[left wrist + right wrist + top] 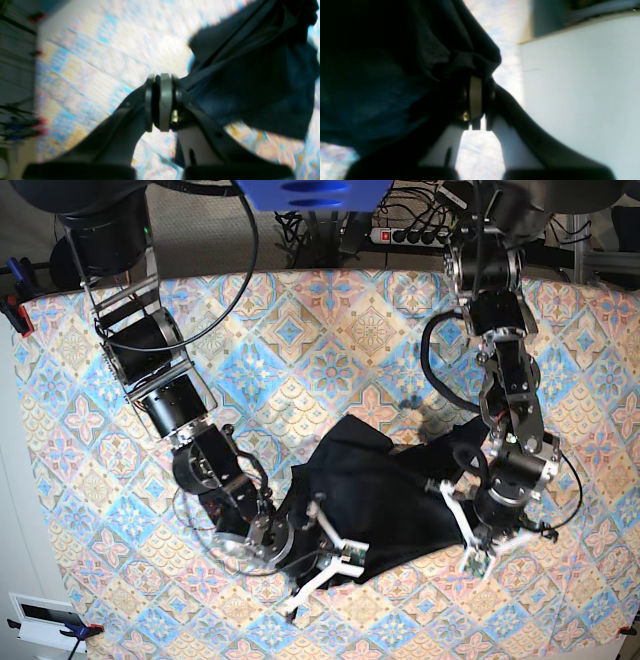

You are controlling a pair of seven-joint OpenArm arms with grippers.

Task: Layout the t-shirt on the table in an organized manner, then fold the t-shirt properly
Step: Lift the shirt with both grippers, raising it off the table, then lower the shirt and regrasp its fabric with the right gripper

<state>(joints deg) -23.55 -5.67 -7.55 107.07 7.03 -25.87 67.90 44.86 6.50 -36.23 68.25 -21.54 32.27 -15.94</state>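
Note:
The black t-shirt [390, 495] is held up and stretched between my two grippers over the near middle of the patterned table [300, 330]. My right gripper [352, 556] is shut on the t-shirt's near left edge. In the right wrist view the dark t-shirt [395, 62] drapes over that gripper [476, 100] and fills the left half. My left gripper [476, 564] is shut on the t-shirt's near right edge. The left wrist view is blurred: the t-shirt [250, 75] spreads up and to the right from the pinched gripper [162, 100], over the table [87, 62].
A power strip [415, 232] and cables sit behind the table's far edge. Clamps [18, 310] hold the cloth at the left edge. A pale wall or panel [570, 87] fills the right of the right wrist view.

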